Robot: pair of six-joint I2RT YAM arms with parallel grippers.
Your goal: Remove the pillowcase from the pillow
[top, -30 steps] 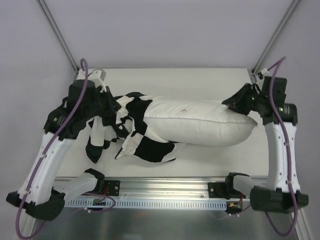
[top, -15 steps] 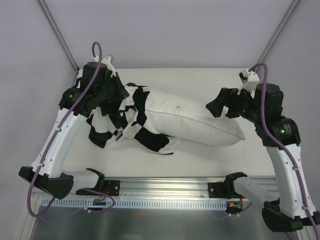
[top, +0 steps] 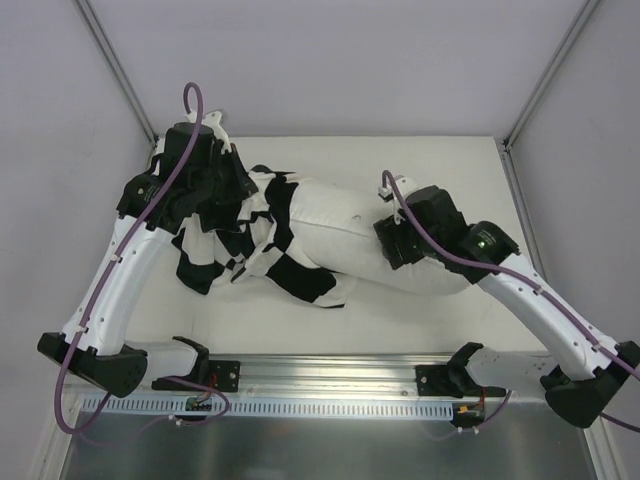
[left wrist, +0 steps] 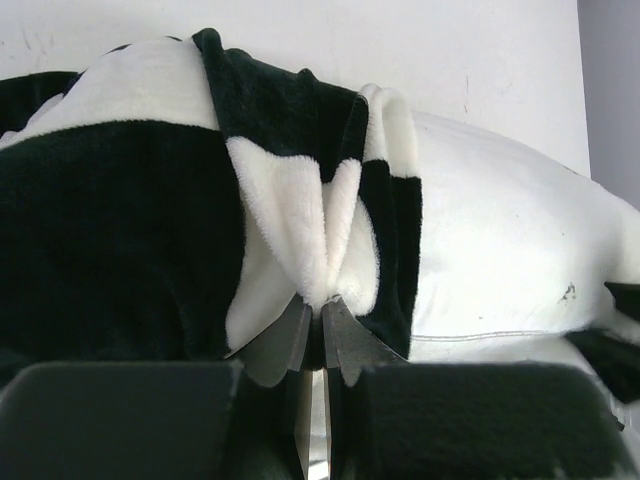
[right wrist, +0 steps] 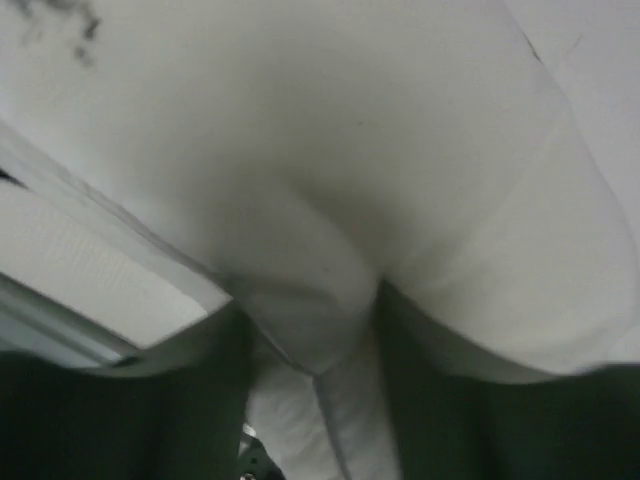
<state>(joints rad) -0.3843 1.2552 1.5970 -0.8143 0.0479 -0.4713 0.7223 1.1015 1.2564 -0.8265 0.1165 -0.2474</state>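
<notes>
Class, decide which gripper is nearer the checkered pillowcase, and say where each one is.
Left. The left gripper is shut on a fold of the checkered pillowcase. The right gripper sits on the bare white pillow, apart from the pillowcase.

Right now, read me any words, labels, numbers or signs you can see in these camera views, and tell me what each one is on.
No text can be read in any view.
pillow: plain white, one small dark smudge, no lettering.
pillowcase: black-and-white checks only, no print.
small wired board on the front rail: any markings too small to read.
</notes>
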